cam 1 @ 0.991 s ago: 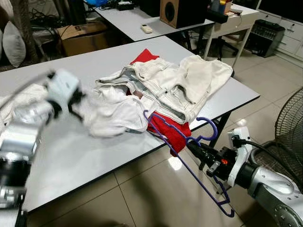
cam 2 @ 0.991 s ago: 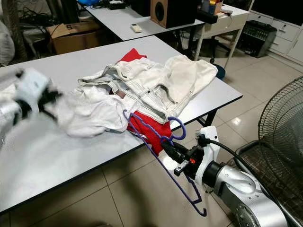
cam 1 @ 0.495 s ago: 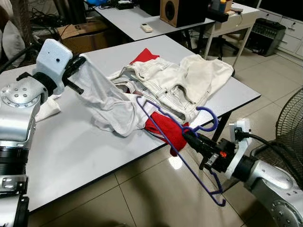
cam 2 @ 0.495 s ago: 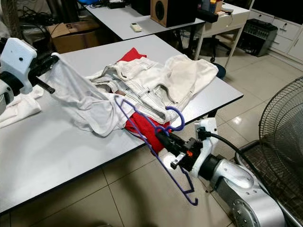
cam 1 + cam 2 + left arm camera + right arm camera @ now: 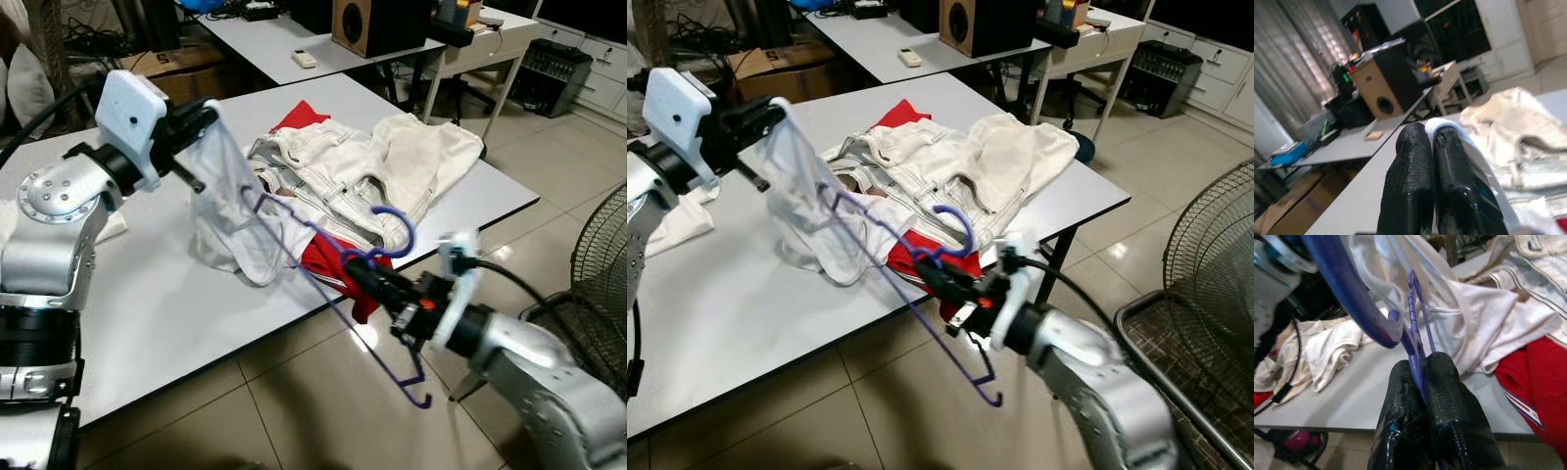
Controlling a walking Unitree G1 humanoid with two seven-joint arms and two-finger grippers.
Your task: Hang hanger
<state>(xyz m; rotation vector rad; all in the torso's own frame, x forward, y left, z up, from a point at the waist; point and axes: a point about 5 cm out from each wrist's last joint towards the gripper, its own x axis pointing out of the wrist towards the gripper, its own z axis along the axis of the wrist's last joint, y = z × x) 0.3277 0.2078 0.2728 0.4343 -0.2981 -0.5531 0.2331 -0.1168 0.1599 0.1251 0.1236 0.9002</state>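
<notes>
My left gripper (image 5: 204,110) is raised over the white table (image 5: 147,323), shut on the edge of a thin white garment (image 5: 230,211) that hangs from it down to the tabletop. In the left wrist view the fingers (image 5: 1420,186) pinch a white hem (image 5: 1469,152). My right gripper (image 5: 353,271) reaches in from the table's front edge, shut on a purple hanger (image 5: 318,284) just under its hook (image 5: 392,220). The hanger is tilted, its upper end touching the hanging garment and its lower end below table level. The right wrist view shows the fingers (image 5: 1444,396) clamped on the hanger's neck (image 5: 1418,342).
A pile of white jeans and shirts (image 5: 372,171) lies on a red cloth (image 5: 333,264) at the table's right. More white cloth (image 5: 676,220) lies at the far left. A second desk with a speaker (image 5: 367,24) stands behind. A floor fan (image 5: 1205,294) stands at right.
My left gripper has lifted the white garment higher and to the right. My right gripper has carried the hanger left and up, bringing its upper end against the garment.
</notes>
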